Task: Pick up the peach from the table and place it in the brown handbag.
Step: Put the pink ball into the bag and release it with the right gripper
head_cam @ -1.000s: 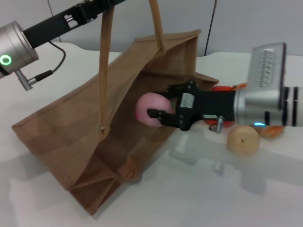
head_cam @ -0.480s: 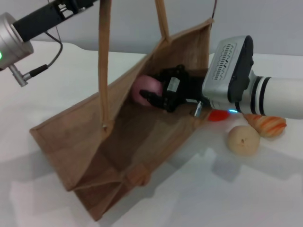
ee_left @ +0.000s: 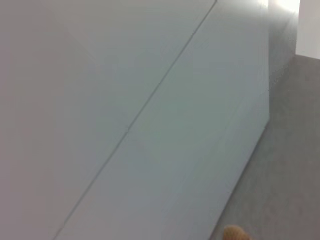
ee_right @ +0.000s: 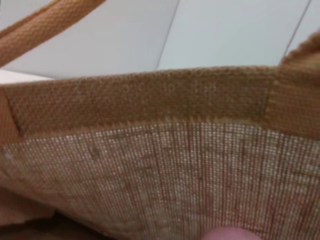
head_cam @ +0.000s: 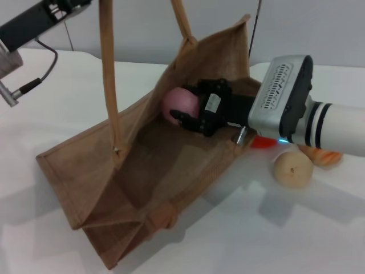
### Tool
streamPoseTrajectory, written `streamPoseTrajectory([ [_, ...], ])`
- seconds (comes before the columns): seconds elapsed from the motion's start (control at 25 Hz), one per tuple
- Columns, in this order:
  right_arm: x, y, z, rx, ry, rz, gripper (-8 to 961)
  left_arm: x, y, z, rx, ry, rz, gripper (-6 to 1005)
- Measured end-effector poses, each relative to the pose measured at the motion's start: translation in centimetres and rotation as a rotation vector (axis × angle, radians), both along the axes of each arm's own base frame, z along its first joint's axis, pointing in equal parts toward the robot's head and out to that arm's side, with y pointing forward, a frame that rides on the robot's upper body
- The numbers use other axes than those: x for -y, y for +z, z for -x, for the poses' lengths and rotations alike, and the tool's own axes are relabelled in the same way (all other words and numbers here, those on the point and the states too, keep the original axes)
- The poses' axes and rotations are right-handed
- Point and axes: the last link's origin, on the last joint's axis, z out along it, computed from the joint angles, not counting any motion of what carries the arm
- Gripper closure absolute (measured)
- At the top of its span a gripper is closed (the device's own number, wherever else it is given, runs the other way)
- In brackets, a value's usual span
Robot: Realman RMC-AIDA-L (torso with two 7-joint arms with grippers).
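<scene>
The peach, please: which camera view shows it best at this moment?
The head view: the peach appears as a round pink fruit held by the right gripper inside the mouth of the brown handbag. The right wrist view catches only a pink sliver at the picture's edge. The left wrist view shows none of it.

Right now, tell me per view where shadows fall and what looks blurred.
Head view: the brown handbag and the right end effector holding the peach cast soft shadows on the white table; the pale beige fruit looks slightly soft. Left wrist view: only a wall, with a blurred tan blob at the edge. Right wrist view: the weave is fairly clear, the peach a blurred sliver.
</scene>
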Motion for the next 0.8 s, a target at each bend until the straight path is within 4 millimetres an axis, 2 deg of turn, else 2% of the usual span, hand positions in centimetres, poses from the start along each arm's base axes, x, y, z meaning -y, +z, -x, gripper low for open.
streamPoseTrajectory([
  [0.12, 0.4, 0.0, -0.1, -0.028, -0.004, 0.009, 478, 0.0, 0.4, 0.5, 0.007, 0.018, -0.021, 864],
  [0.2, 1.0, 0.3, -0.5, -0.058, 0.004, 0.023, 229, 0.0, 0.7, 0.9, 0.011, 0.036, -0.034, 862],
  [0.52, 2.7, 1.8, -1.8, -0.181, 0.036, 0.029, 106, 0.1, 1.7, 3.0, 0.025, 0.133, -0.112, 856],
  [0.64, 3.7, 3.1, -3.1, -0.257, 0.033, -0.008, 60, 0.0, 1.9, 3.9, 0.026, 0.189, -0.152, 853],
  [0.68, 4.3, 4.3, -4.3, -0.312, 0.016, -0.054, 60, -0.1, 1.9, 4.2, 0.027, 0.209, -0.163, 852],
  [0.72, 4.3, 4.3, -4.3, -0.312, 0.016, -0.054, 60, -0.2, 1.8, 4.6, 0.03, 0.234, -0.177, 851],
  [0.8, 4.7, 5.4, -5.5, -0.359, -0.007, -0.115, 61, -0.4, 1.7, 5.3, 0.035, 0.277, -0.208, 850],
])
